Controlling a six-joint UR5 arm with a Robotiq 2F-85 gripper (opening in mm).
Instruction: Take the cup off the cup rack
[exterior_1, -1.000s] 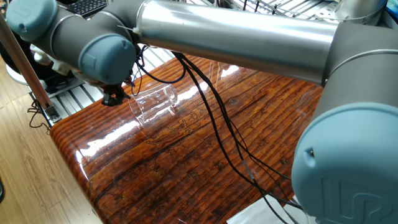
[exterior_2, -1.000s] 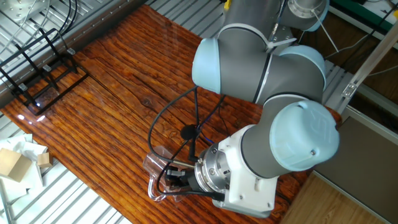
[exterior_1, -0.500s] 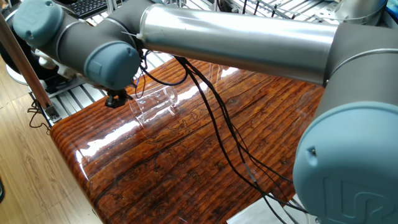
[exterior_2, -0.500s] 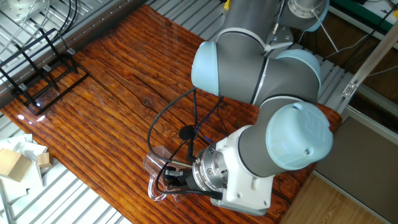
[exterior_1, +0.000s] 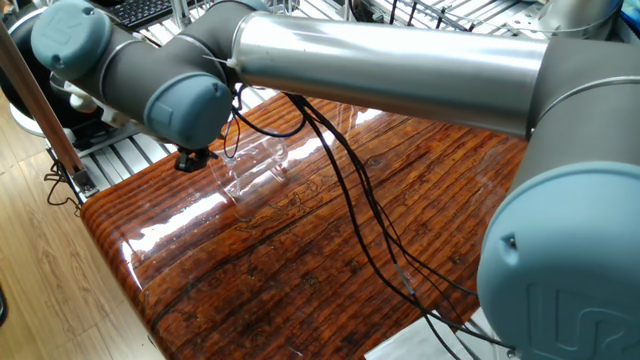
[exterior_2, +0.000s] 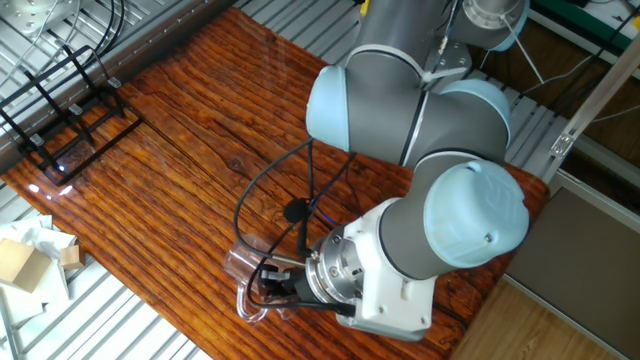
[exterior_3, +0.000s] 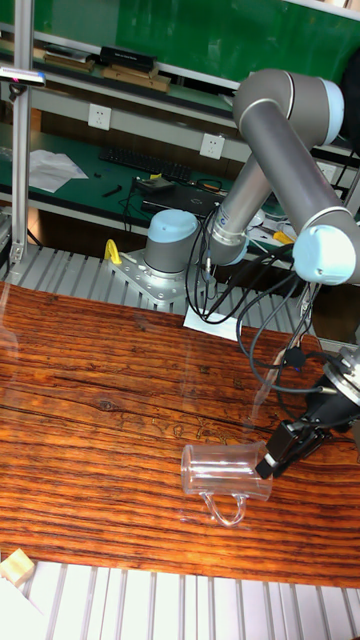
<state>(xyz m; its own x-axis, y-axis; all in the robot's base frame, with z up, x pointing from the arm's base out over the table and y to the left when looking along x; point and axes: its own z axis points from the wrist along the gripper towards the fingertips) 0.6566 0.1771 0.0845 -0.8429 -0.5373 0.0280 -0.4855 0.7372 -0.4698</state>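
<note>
Near the table's front edge, we see the small clear glass cup (exterior_3: 225, 472) lying on its side on the glossy striped wooden tabletop (exterior_2: 190, 150), its loop handle toward the edge. Against half a second ago, the arm's wrist has swung slightly further round; the cup has shifted slightly with it. The gripper (exterior_3: 268, 463) is at the cup's thick base, its black fingers (exterior_2: 272, 291) clamped on the glass. The small black thin-wire cup rack (exterior_2: 62, 110) stands well apart at the far corner. In one fixed view the arm hides most of the gripper, and the cup is only faint outlines.
</note>
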